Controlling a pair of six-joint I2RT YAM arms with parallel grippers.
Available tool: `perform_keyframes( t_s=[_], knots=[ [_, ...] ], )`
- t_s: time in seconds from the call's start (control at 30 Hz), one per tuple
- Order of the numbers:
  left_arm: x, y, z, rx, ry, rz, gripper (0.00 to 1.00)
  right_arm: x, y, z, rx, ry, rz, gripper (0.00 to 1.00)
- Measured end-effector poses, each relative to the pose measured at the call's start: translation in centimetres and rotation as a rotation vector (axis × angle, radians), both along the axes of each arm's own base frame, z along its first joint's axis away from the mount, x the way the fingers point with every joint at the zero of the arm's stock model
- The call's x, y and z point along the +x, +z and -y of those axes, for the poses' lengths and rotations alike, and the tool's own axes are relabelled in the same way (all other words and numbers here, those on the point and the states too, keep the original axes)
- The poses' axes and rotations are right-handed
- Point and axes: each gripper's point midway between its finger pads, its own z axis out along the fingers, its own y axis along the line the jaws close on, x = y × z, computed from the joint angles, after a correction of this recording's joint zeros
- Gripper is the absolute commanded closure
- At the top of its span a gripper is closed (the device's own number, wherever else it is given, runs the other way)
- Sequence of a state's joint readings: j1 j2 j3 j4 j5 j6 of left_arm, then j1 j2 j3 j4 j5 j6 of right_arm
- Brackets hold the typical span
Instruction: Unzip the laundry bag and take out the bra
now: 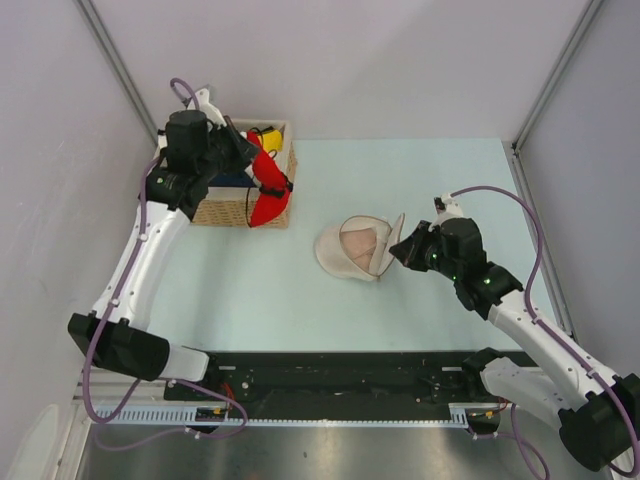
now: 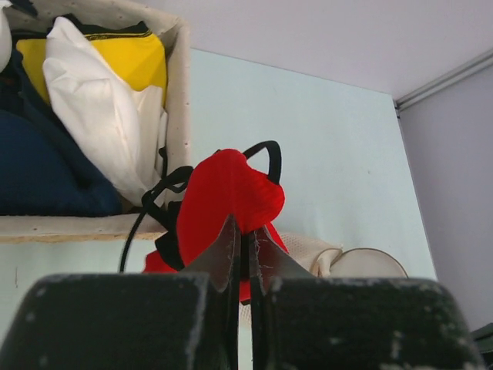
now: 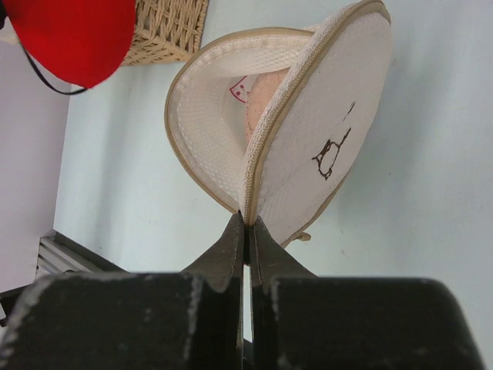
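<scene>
Right fingers [image 3: 235, 245] press together on the rim seam of the open laundry bag [image 3: 339, 116], which lies on the desk [image 1: 430, 180]. Left fingers [image 2: 229, 248] pinch the bra [image 2: 223, 193] by a cup edge at the wicker basket [image 1: 225, 212]. The bra looks light, soft and springy, and its loose straps could snag.

I see the bra [image 1: 268, 205] bright red with black straps by the tan woven basket [image 1: 225, 212]; the laundry bag [image 1: 345, 252] cream mesh, dark line drawing.
</scene>
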State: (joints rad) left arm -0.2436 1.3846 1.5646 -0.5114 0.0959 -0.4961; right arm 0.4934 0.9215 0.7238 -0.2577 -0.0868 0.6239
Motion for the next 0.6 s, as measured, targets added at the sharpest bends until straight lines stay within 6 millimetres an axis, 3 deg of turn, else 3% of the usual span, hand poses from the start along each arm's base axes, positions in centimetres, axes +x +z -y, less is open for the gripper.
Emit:
perform_keyframes(
  t_s=[0.1,0.33,0.4,0.6],
  knots=[
    [0.5,-0.7,-1.1,-0.004,0.019,-0.019,0.99,0.0,0.0,0.1,-0.001,-0.001,-0.001,1.00],
    [1.4,0.1,-3.8,-0.022,0.074,-0.017,1.00,0.1,0.0,0.4,-0.001,-0.014,-0.001,1.00],
    [1.7,1.5,-3.9,-0.024,0.079,0.007,1.00,0.2,0.0,0.6,-0.001,-0.018,-0.002,1.00],
    [1.8,8.3,-5.4,-0.043,0.114,0.155,1.00,0.4,-0.4,0.5,-0.003,-0.016,-0.014,1.00]
  ],
)
